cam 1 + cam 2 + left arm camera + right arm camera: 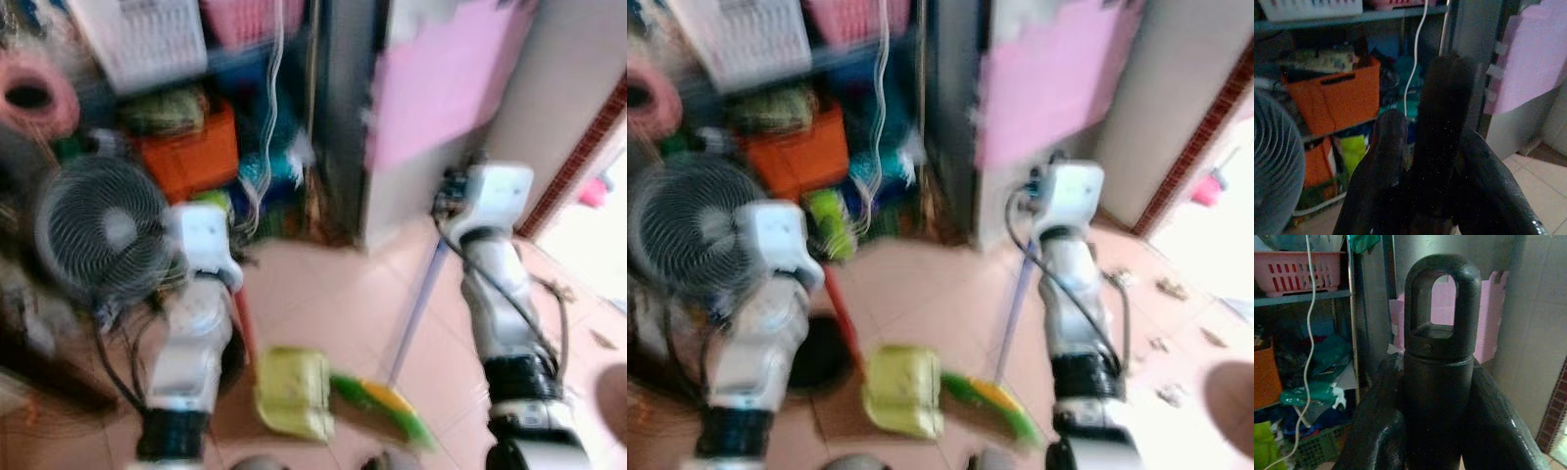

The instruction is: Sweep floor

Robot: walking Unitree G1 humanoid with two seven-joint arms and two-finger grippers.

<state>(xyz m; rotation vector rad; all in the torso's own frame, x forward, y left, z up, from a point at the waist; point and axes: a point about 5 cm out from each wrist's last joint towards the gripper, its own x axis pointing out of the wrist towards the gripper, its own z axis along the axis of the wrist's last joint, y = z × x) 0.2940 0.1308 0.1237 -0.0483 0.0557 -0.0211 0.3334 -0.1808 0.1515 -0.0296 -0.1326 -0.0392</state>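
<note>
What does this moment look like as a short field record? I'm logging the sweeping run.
left tool: shut on dustpan handle
right tool: shut on broom handle
dustpan: yellow-green, on the floor between the arms
broom head: green and yellow, touching the dustpan's right side
floor: pinkish tiles
surroundings: fan at left, orange bin on cluttered shelves, pink board ahead
image: head views blurred

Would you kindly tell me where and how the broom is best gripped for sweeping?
High on its round pole, just below the black looped end cap, fingers closing from either side, as the right gripper does; the cap may stop slipping.
</note>
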